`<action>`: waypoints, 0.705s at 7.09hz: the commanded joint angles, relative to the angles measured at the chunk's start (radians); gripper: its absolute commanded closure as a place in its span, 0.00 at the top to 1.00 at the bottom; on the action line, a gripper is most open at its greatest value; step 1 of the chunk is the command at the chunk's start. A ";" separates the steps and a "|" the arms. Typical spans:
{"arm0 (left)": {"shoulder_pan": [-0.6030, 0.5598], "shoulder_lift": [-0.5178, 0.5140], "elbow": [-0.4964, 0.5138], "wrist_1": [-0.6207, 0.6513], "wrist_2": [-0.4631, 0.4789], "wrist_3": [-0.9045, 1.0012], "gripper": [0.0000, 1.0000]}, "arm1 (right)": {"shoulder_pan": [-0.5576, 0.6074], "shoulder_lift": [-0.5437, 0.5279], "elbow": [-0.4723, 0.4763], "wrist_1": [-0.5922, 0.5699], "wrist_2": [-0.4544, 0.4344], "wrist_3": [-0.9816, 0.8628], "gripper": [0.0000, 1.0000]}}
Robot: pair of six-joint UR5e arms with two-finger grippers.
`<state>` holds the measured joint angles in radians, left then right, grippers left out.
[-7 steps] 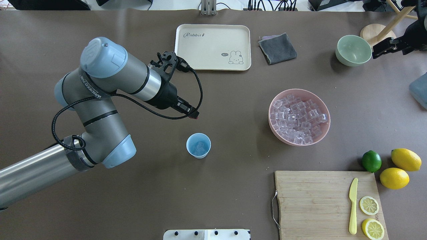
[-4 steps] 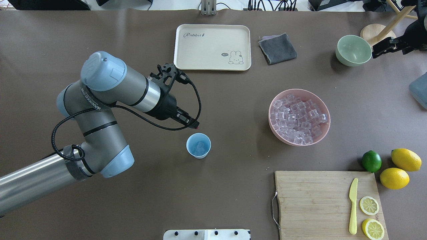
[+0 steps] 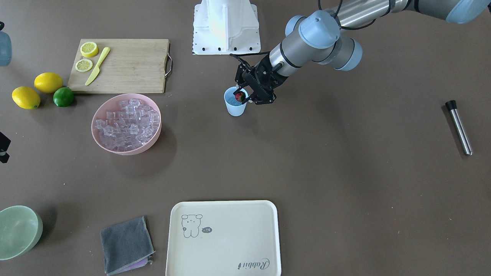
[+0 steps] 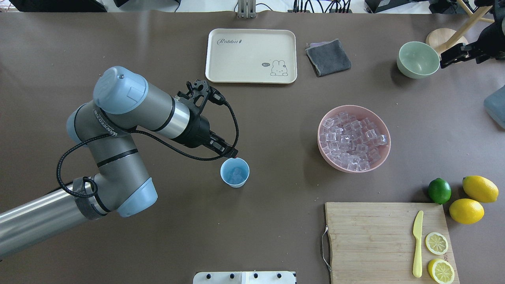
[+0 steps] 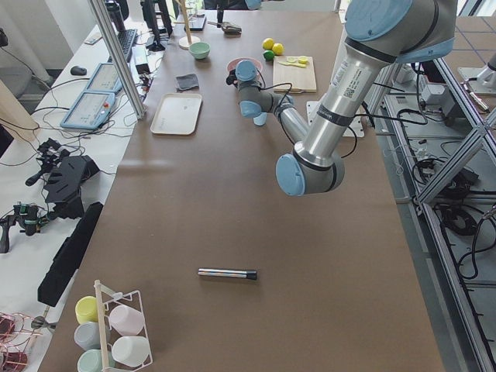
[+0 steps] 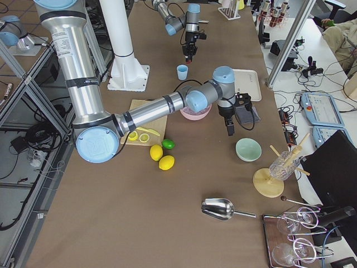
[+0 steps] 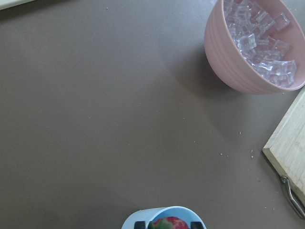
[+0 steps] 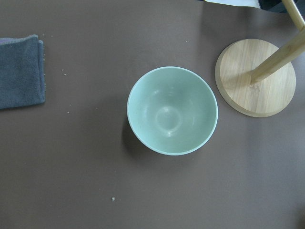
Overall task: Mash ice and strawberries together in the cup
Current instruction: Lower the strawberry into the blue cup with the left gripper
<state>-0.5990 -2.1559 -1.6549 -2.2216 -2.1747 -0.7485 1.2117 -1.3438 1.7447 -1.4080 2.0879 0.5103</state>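
The left gripper (image 3: pixel 241 97) is pinching the strawberry (image 7: pixel 170 223) just above the cup (image 3: pixel 234 109), which is holding ice cubes (image 4: pixel 236 172).

Noted: light blue cup (image 4: pixel 235 177) on plain brown table (image 4: pixel 276 221); red, green-topped strawberry (image 3: pixel 239 96) above cup; beyond cup, clear ice (image 7: pixel 259 43) in pink bowl (image 7: pixel 228 57); cream tray (image 4: pixel 244 59) bearing a rabbit line drawing.

In cup (image 3: pixel 234 109): ice (image 4: pixel 236 173); over its rim: strawberry (image 3: pixel 239 96); bowl (image 7: pixel 228 62) right of cup; tray (image 4: pixel 244 59) beyond cup.
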 commanded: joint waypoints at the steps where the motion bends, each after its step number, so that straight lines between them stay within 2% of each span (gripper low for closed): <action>1: 0.008 0.001 -0.014 -0.001 -0.001 0.000 0.00 | 0.000 0.003 0.004 0.001 -0.002 0.002 1.00; 5: 0.045 -0.005 -0.013 0.000 0.001 0.005 0.00 | 0.000 0.000 0.007 0.003 -0.002 0.002 1.00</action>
<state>-0.5612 -2.1584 -1.6686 -2.2213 -2.1738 -0.7443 1.2118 -1.3442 1.7527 -1.4060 2.0862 0.5123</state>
